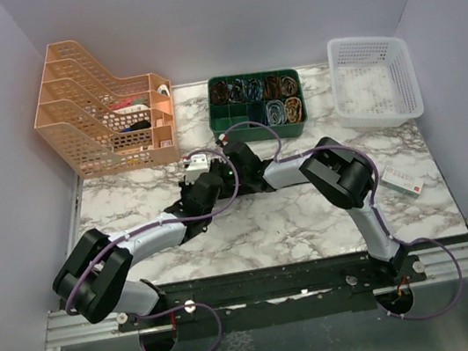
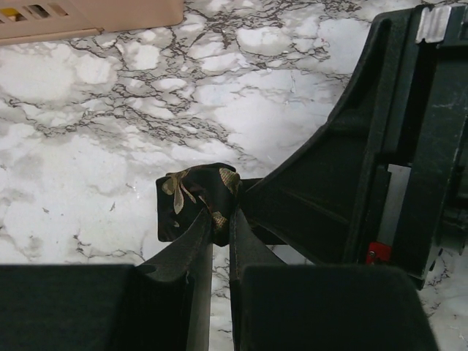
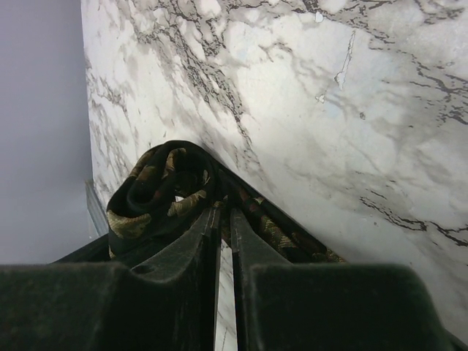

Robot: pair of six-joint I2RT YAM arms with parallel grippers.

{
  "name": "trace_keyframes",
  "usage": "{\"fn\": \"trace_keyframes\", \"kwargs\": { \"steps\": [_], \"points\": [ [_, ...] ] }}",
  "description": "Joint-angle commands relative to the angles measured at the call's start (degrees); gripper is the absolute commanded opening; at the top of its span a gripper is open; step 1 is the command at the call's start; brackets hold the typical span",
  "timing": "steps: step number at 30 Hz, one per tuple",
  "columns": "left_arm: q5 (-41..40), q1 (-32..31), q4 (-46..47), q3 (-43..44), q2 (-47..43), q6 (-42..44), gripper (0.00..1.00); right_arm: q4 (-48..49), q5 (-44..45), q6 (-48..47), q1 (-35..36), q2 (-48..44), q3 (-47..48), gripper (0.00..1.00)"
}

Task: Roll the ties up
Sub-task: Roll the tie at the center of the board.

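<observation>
From above, the left gripper (image 1: 194,192) and right gripper (image 1: 218,171) meet at centre frame over the white marble table (image 1: 312,216). In the left wrist view, narrow jaws pinch a bunched black fabric necktie with tan-gold flecks (image 2: 194,197) at lower centre. In the right wrist view, nearly closed jaws clamp its coiled loop at lower left.

The tie (image 2: 194,201) is black with tan-gold flecks. The tabletop (image 1: 312,216) is white marble with grey veins. Behind it are a peach file rack (image 1: 104,116), a green tray (image 1: 260,131) and a white basket (image 1: 380,114).
</observation>
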Motion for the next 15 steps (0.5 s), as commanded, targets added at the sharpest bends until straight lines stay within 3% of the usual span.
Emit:
{"fn": "trace_keyframes", "kwargs": {
  "steps": [1, 7, 15],
  "points": [
    [4.2, -0.5, 0.5, -0.7, 1.1, -0.3, 0.1, -1.4, -0.3, -0.1, -0.6, -0.2, -1.0, 0.17],
    [4.2, -0.5, -2.7, 2.0, 5.3, -2.0, 0.15, -2.2, 0.7, -0.7, -0.9, -2.0, -1.6, 0.21],
    [4.9, -0.5, -1.2, 1.2, 3.9, -1.9, 0.21, -1.8, 1.9, -3.2, -1.4, -7.9, -3.7, 0.29]
  ]
}}
